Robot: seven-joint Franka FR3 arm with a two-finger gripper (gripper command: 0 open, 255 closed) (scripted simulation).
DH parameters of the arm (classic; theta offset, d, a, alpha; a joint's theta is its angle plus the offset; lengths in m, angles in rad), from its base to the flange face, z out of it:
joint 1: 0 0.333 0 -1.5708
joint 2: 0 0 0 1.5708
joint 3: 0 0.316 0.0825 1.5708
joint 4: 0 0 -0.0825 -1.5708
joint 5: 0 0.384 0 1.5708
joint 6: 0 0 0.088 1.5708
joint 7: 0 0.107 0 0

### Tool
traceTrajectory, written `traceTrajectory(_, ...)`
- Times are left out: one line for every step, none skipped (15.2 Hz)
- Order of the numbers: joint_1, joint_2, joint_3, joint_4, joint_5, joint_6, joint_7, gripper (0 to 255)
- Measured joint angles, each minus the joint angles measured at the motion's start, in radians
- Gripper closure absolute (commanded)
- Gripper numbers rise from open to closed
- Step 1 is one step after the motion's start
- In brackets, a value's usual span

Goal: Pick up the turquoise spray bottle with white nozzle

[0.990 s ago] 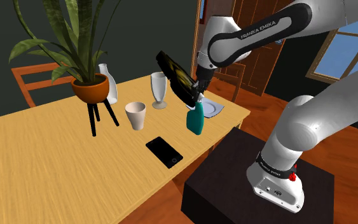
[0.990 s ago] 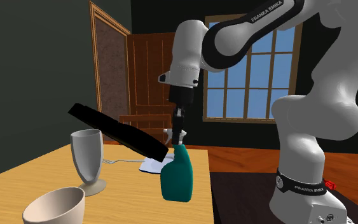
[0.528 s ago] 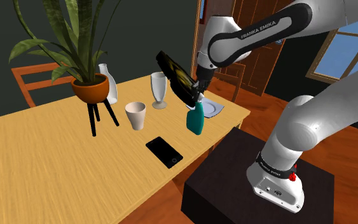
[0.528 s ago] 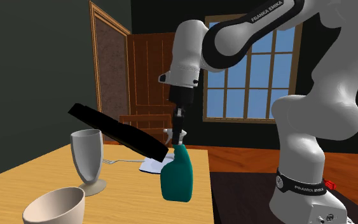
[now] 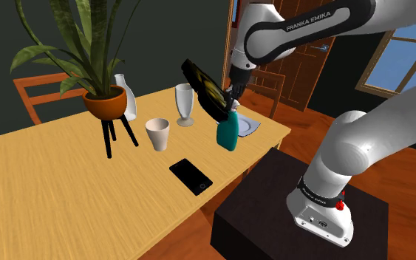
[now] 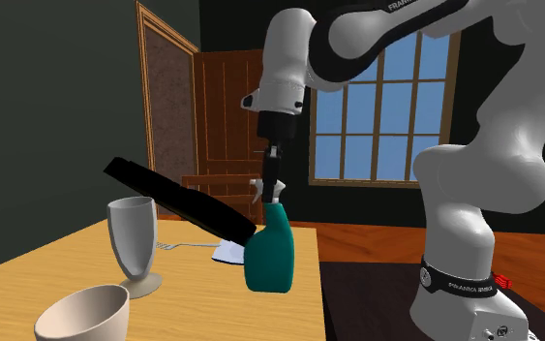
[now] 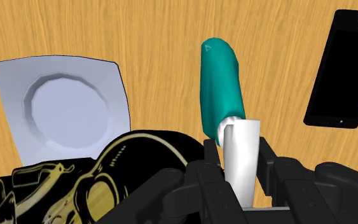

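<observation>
The white arm [image 5: 350, 144] rose from the dark stand [image 5: 269, 199] at the shoulder view's lower right, bent at the elbow, and ran its lettered upper link across toward that view's left. From there the wrist turned down, so the hand pointed almost straight down over the wooden table [image 5: 66, 192], close to the edge nearest the stand.

The gripper [image 5: 233, 109] was closed on the white nozzle [image 7: 241, 149] of the turquoise spray bottle [image 5: 228, 135]. In the wrist view the two black fingers [image 7: 210, 160] pressed against the nozzle from either side. The bottle hung below the hand, leaning a little, with its body over the table just beside the white plate [image 5: 247, 126]. Whether its base cleared the wood could not be told for certain. In the second exterior view the bottle [image 6: 268, 257] sat under the gripper [image 6: 271, 188], to the left of a window.

A black object with gold markings [image 5: 205, 90] lay tilted just beside the hand. Farther along the table stood a clear goblet [image 5: 185, 103], a pale cup [image 5: 157, 134], a white vase [image 5: 127, 96] and a potted plant [image 5: 103, 100] on a small stand. A black phone [image 5: 191, 176] lay flat, well apart from the bottle.
</observation>
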Motion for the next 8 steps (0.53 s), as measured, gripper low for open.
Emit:
traceTrajectory(0.001, -0.005, 0.001, 0.011, 0.0, -0.016, 0.002, 255)
traceTrajectory(0.0, -0.011, 0.001, 0.022, 0.0, -0.032, 0.002, 255)
traceTrajectory(-0.001, -0.014, -0.001, 0.032, -0.001, -0.046, 0.0, 255)
traceTrajectory(-0.001, -0.017, 0.0, 0.043, -0.001, -0.06, 0.001, 255)
traceTrajectory(-0.001, -0.018, 0.0, 0.056, -0.001, -0.075, 0.002, 255)
traceTrajectory(-0.001, -0.019, 0.0, 0.068, -0.001, -0.087, 0.002, 255)
traceTrajectory(-0.001, -0.023, 0.001, 0.079, -0.001, -0.102, 0.003, 255)
traceTrajectory(-0.001, -0.026, 0.0, 0.085, -0.002, -0.111, 0.003, 255)
